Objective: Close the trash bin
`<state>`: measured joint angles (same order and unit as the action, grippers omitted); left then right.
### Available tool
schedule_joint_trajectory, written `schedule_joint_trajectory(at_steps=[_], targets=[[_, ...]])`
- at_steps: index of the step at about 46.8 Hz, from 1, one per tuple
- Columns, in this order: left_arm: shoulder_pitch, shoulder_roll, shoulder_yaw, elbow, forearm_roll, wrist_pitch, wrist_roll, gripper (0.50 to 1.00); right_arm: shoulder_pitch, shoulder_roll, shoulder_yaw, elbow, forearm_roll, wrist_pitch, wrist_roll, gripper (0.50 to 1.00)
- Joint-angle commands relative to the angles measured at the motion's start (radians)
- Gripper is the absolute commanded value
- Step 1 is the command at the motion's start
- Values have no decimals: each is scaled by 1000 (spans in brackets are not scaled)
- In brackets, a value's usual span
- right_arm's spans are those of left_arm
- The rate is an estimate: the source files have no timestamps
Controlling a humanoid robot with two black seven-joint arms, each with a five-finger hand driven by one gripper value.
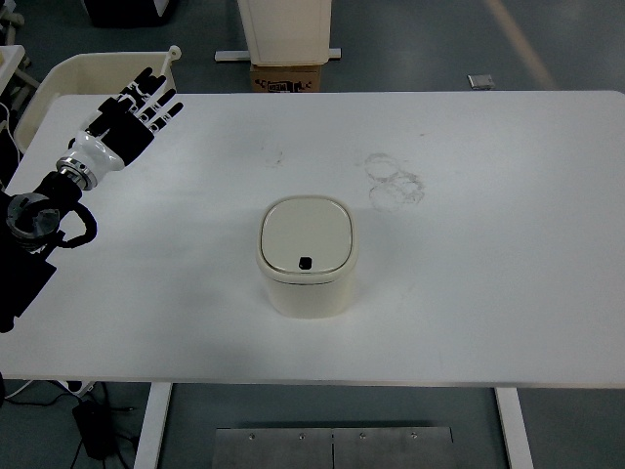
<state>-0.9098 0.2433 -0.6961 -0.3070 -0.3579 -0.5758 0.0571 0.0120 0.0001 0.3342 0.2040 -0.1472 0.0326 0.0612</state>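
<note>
The robot's black left hand [132,122] is raised over the far left part of the white table [488,274], its five fingers [156,98] spread straight and holding nothing, pointing toward two o'clock. Behind it the white wrist cuff and black forearm run down to the picture's left edge at about eight o'clock. From the hand, toward four o'clock and well apart, stands the small cream plastic trash bin with rounded corners [307,256], near the table's middle. Its lid lies flat and shut, with a small black button [305,263] at its near edge. Faint ring-shaped marks [394,181] stain the tabletop at one o'clock from the bin.
</note>
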Motion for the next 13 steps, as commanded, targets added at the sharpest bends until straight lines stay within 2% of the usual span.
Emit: schedule_joint_trajectory(at_steps=[1,13], targets=[[15,-36,-16,28,-3,-2,-8,1000,0,0,2,0,2,1,-1,993],[28,-38,-28,29,-3,-10,-22,1000,2,0,5,0,8,0,0,993]])
